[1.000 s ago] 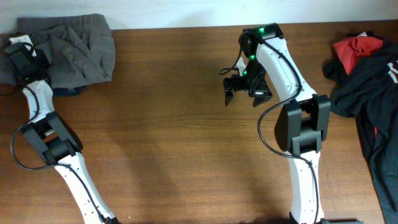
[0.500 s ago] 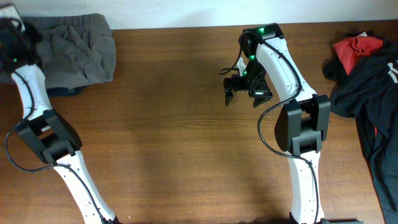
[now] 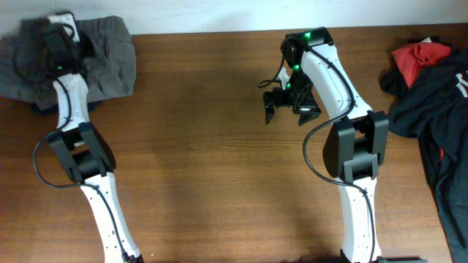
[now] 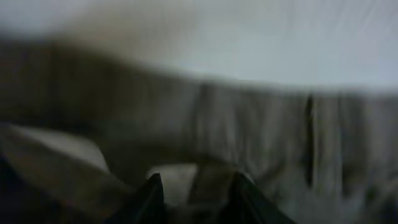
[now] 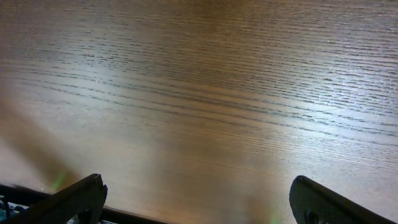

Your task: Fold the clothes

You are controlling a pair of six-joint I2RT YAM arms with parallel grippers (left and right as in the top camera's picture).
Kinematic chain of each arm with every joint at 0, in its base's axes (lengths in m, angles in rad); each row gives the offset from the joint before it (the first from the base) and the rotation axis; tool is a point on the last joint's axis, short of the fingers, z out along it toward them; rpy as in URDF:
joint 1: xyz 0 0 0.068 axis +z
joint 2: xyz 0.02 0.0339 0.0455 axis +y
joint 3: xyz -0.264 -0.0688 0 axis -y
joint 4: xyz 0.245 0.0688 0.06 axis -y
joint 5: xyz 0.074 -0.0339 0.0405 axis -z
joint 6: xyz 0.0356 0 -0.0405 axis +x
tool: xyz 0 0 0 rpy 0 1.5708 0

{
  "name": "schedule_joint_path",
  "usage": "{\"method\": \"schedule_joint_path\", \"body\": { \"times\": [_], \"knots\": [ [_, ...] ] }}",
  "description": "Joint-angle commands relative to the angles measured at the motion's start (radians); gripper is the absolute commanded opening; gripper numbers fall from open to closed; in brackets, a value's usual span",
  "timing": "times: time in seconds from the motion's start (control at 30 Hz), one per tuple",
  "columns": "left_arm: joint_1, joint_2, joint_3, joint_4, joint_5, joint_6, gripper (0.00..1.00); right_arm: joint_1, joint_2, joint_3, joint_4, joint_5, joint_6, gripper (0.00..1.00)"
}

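CLOTHES: grey-olive clothes (image 3: pixel 110 51) bunched at upper left of table (image 3: pixel 197 146), unfolded | LEFT: left gripper (image 4: pixel 196 190) low over the cloth; view blurred, grip state cannot be determined | RIGHT: right gripper (image 3: pixel 291 113) released, jaws wide, above bare table, probably awaiting the garment.

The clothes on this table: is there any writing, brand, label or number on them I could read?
None can be read. The grey-olive garment shows no print from overhead, and the left wrist view is too blurred to tell. The red and black garments and the table show no legible marks.
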Motion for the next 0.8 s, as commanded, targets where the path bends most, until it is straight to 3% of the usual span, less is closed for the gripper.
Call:
{"method": "schedule_joint_path", "body": {
  "times": [0.0, 0.53, 0.77],
  "knots": [
    [-0.019, 0.051, -0.009, -0.025, 0.01, -0.006, 0.37, 0.004, 0.009, 0.0, -0.002, 0.012, -0.008, 0.99],
    [-0.045, -0.141, 0.006, -0.038, 0.01, -0.006, 0.37, 0.005, 0.009, 0.0, 0.008, 0.013, -0.027, 0.99],
    [-0.054, -0.11, 0.004, -0.165, 0.011, -0.006, 0.38, 0.005, 0.009, 0.0, 0.018, 0.012, -0.045, 0.99]
  ]
}}
